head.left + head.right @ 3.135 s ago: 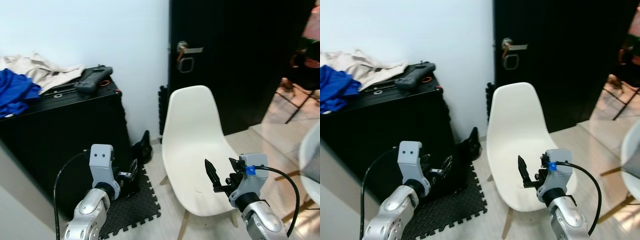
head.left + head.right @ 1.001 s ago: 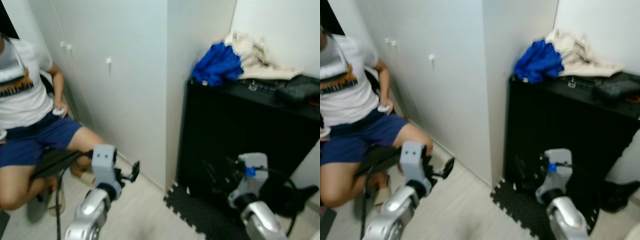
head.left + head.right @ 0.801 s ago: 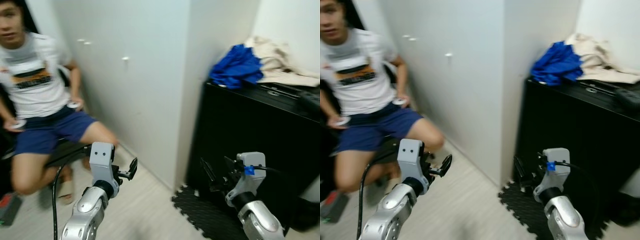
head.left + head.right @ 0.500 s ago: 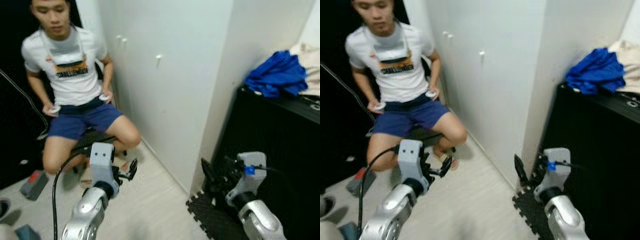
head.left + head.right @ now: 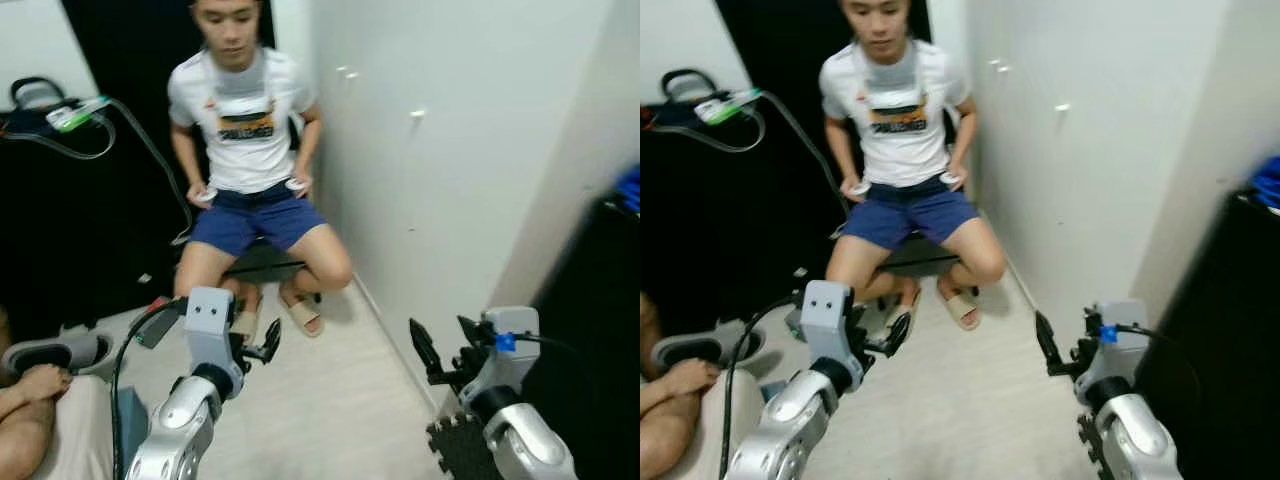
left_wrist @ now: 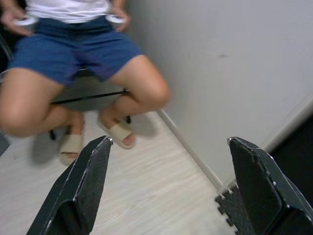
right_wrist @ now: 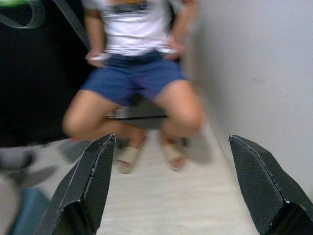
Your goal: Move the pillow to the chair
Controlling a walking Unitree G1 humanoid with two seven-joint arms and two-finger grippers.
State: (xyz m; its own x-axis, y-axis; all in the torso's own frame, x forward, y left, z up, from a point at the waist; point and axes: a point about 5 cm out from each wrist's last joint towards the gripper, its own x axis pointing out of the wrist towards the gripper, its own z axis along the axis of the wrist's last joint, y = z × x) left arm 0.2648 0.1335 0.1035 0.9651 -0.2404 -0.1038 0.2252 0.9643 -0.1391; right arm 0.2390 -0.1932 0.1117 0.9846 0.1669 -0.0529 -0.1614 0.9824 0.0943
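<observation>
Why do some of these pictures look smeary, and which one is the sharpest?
Right wrist view: most smeared, the seated person soft all over, though the black fingers stay crisp. Left wrist view: the person's knees slightly blurred. Left eye view: sharpest overall, though the person and the right edge are a little soft; the black area behind is dark and without detail.

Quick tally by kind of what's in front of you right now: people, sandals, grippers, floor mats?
Seated person: 1
Second person's arm, lower left: 1
Tan sandals: 2
Grippers: 2, left gripper and right gripper, both open and holding nothing
Black foam floor mat: 1
Total: 7
</observation>
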